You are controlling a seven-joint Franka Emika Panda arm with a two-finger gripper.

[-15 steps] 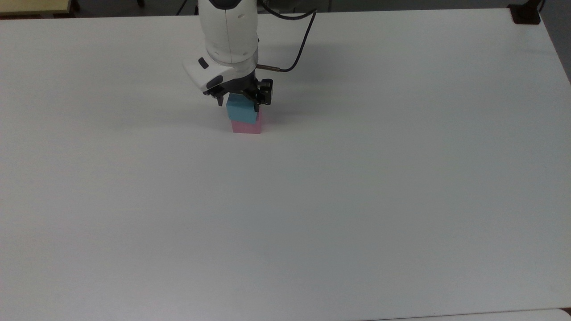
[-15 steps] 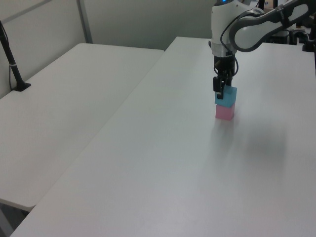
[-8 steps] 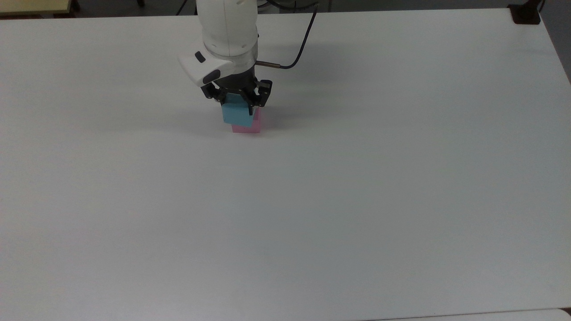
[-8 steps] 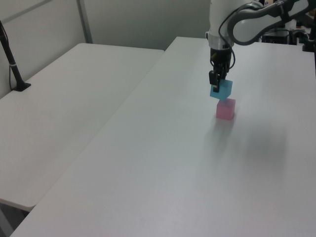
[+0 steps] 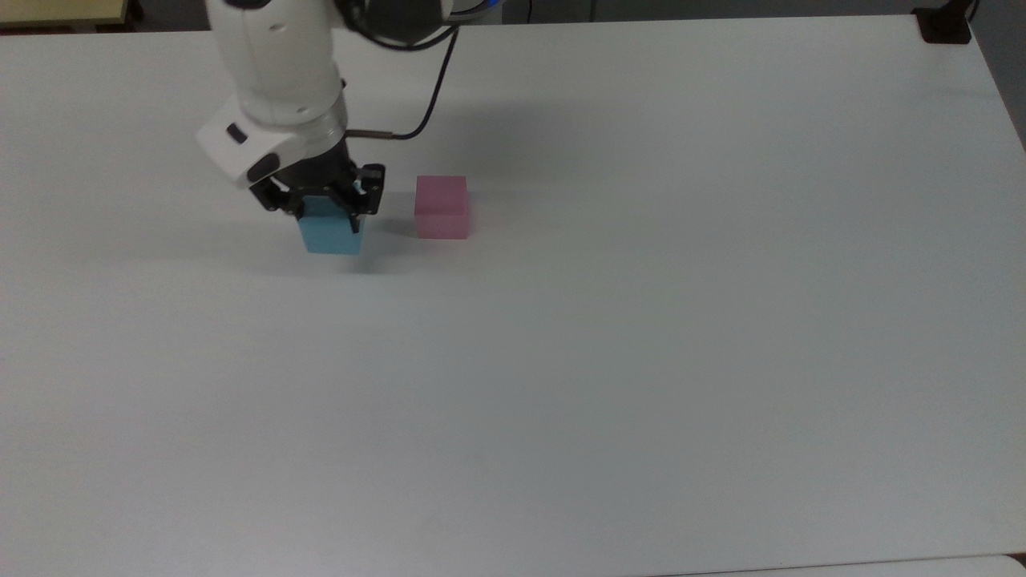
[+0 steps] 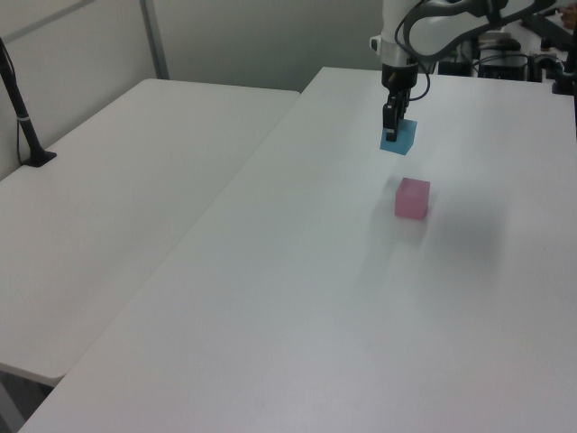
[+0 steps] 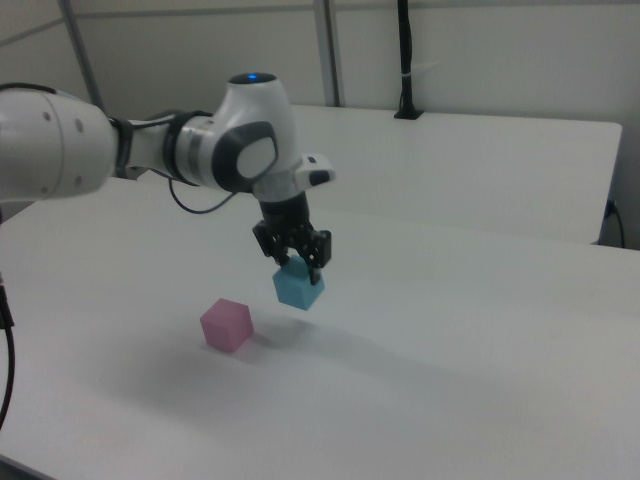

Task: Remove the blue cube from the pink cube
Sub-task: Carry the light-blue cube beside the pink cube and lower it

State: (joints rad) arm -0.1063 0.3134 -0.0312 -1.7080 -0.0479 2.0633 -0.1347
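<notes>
Moved since a second ago: then stacked on the small pale pink matte cube [image 5: 441, 207], now the small light blue matte cube [image 5: 330, 234] well off to the top view's left of it, carried there in the black two-finger gripper [image 5: 327, 215]. Half a second ago already lifted and tilted just above the pink one, with its edge overhanging; now clear of it altogether, with bare white table [image 5: 641, 361] between the two. Pink cube unmoved throughout, alone on the tabletop with its top face uncovered.

Hard to make out: upper part of the blue cube hidden behind the gripper body in the top view. From the top view, impossible to tell whether the blue cube touches the table. In the right view, clearly in the air, with its soft shadow on the surface beneath, and a little tilted. In the left view, blue cube [image 6: 399, 136] farther off than the pink cube [image 6: 411, 198], partly covered by one dark finger [image 6: 390, 120].

Pose: white arm [image 7: 160, 150] reaching in from the right view's left, wrist bent straight down, gripper [image 7: 292, 262] pointing at the table, jaws pinching the blue cube [image 7: 299, 288] on two opposite sides near its top. Pink cube [image 7: 225, 324] down and to the right view's left of it. Black cable [image 5: 425, 104] looping off the wrist in the top view.
</notes>
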